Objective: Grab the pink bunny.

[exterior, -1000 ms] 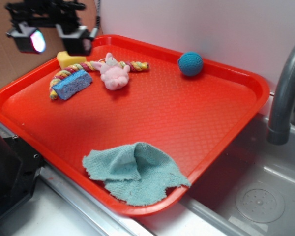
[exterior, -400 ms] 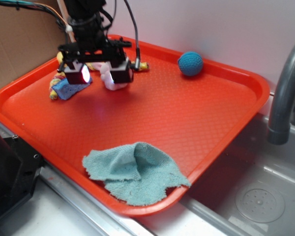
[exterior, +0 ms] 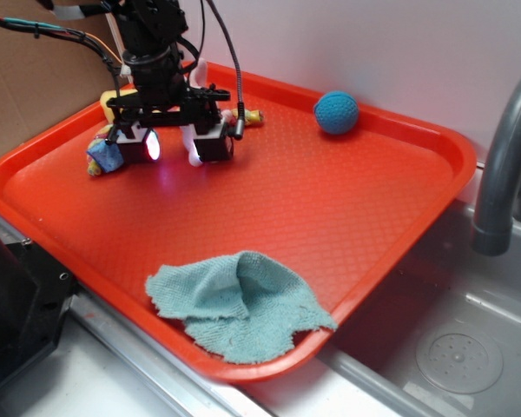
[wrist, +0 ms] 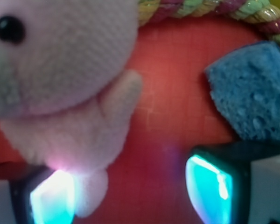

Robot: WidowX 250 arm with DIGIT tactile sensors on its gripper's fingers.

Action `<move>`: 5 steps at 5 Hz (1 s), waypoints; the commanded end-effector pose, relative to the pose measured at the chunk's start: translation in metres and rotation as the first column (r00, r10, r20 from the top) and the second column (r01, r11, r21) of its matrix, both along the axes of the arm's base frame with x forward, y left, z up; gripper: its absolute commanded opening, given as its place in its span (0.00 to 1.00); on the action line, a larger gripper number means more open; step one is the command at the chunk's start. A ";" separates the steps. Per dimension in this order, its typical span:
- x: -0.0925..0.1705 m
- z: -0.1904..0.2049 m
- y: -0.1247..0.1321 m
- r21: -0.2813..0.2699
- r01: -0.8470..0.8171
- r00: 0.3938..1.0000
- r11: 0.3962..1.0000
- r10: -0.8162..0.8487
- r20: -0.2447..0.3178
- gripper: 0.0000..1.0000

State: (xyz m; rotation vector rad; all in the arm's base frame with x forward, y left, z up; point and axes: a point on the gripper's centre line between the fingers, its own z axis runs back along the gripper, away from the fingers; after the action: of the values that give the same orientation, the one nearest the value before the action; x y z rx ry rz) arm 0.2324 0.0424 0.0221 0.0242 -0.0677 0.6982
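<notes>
I am holding the gripper (wrist: 130, 186) spread wide and low over the surface (exterior: 330, 200), and the pink bunny (wrist: 70, 93) is lying off-centre against one lit finger rather than midway, its body stretching ahead toward the braided rope (wrist: 210, 9).

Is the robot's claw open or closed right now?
Open. The gripper's two glowing fingers stand apart, bare tray between them, one against the pink bunny.

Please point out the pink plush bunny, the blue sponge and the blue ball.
pink plush bunny (wrist: 70, 70), wrist view, on its cheek.
blue sponge (wrist: 252, 93), wrist view, middle of its top face.
blue knitted ball (exterior: 336, 113), exterior view, its centre.
</notes>
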 end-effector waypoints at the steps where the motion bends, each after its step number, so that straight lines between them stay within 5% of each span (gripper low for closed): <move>1: -0.003 0.023 0.007 0.014 0.040 0.999 0.999 -0.041 0.033 0.00; 3: -0.002 0.033 -0.031 0.027 0.244 0.968 0.969 -0.245 0.050 0.00; 5: -0.045 0.133 -0.017 0.066 0.405 0.914 0.912 -0.406 0.007 0.00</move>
State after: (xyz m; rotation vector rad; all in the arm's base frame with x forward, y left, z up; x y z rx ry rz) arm 0.1833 0.0183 0.1434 0.0631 -0.0701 0.2718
